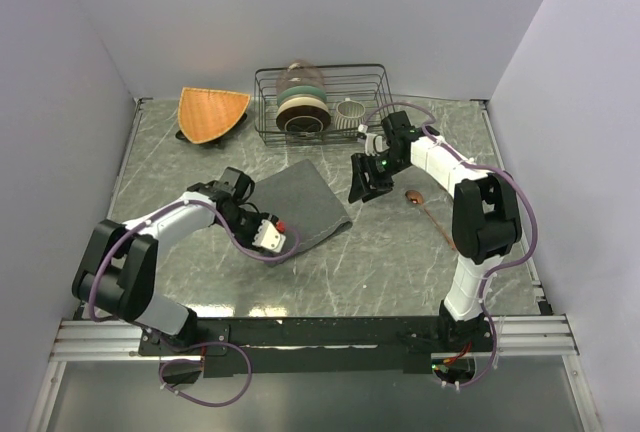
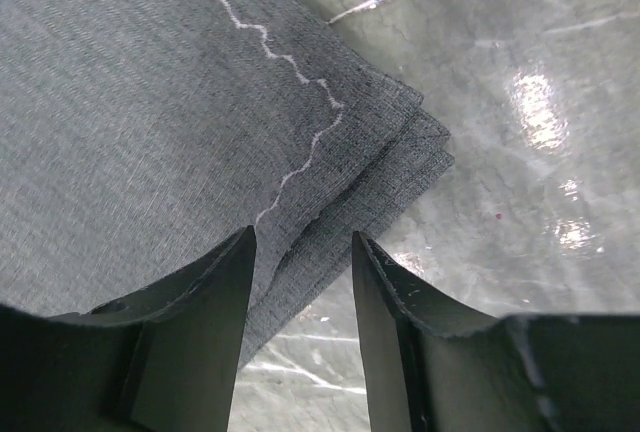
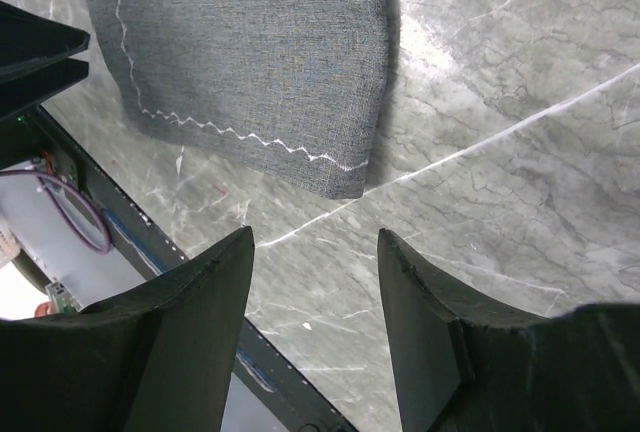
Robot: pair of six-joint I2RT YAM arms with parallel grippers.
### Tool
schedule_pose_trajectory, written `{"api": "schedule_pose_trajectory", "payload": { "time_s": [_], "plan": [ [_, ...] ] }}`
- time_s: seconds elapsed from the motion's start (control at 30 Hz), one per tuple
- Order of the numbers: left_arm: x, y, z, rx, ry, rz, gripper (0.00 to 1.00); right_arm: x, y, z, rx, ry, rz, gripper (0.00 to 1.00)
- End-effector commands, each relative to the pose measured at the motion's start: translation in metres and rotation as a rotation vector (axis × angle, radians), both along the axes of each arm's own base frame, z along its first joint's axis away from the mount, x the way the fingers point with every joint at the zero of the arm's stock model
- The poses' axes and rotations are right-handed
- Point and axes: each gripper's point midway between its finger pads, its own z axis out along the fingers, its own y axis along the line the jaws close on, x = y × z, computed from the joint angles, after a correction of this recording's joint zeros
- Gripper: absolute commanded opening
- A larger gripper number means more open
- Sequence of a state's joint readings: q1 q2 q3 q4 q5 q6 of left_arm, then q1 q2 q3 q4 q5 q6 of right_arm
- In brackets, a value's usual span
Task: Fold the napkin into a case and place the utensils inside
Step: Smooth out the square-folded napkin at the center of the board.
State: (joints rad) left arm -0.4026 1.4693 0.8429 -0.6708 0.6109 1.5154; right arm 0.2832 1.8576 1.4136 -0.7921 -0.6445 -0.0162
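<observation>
The left gripper [image 2: 300, 237] jaws stand apart with the layered edge of the napkin [image 2: 150, 102] between them. Cloth fills the space to their left and ahead, and bare table [image 2: 520, 212] lies open to their right. The right gripper [image 3: 312, 242] jaws stand apart over bare table, with the napkin corner just ahead.

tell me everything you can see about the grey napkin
The napkin is dark grey matte woven cloth with a white zigzag stitch line. It is folded into a rough rectangle, with several layers stacked at one corner. It lies flat on the marbled table, in front of the wire rack. The left gripper stands open astride its edge near that layered corner; whether the fingers touch the cloth I cannot tell.
</observation>
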Motion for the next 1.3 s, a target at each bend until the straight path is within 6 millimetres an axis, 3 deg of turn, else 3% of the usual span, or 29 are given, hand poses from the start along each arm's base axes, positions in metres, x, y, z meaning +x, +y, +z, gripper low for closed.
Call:
{"api": "schedule_pose_trajectory", "payload": {
  "time_s": [0.0, 0.37, 0.6, 0.73, 0.9, 1.27],
  "plan": [
    [0.002, -0.011, -0.005, -0.034, -0.048, -0.106, 0.49, 0.008, -0.001, 0.003, 0.002, -0.022, -0.013, 0.61],
    [0.002, -0.023, -0.011, -0.055, -0.059, -0.151, 0.41, 0.007, -0.002, -0.010, -0.010, 0.003, -0.011, 0.62],
    [-0.007, -0.023, -0.015, -0.057, -0.034, -0.168, 0.21, 0.008, -0.002, -0.011, -0.011, 0.013, -0.011, 0.62],
    [-0.019, -0.015, -0.012, -0.046, -0.038, -0.216, 0.15, 0.006, -0.002, -0.008, -0.004, 0.003, 0.000, 0.62],
    [-0.020, -0.003, -0.007, -0.041, -0.041, -0.201, 0.06, 0.004, 0.000, -0.006, 0.008, -0.002, 0.017, 0.62],
    [-0.010, 0.011, -0.018, -0.024, -0.040, -0.215, 0.05, 0.003, 0.035, -0.002, 0.071, -0.032, 0.086, 0.55]
  ]
}}
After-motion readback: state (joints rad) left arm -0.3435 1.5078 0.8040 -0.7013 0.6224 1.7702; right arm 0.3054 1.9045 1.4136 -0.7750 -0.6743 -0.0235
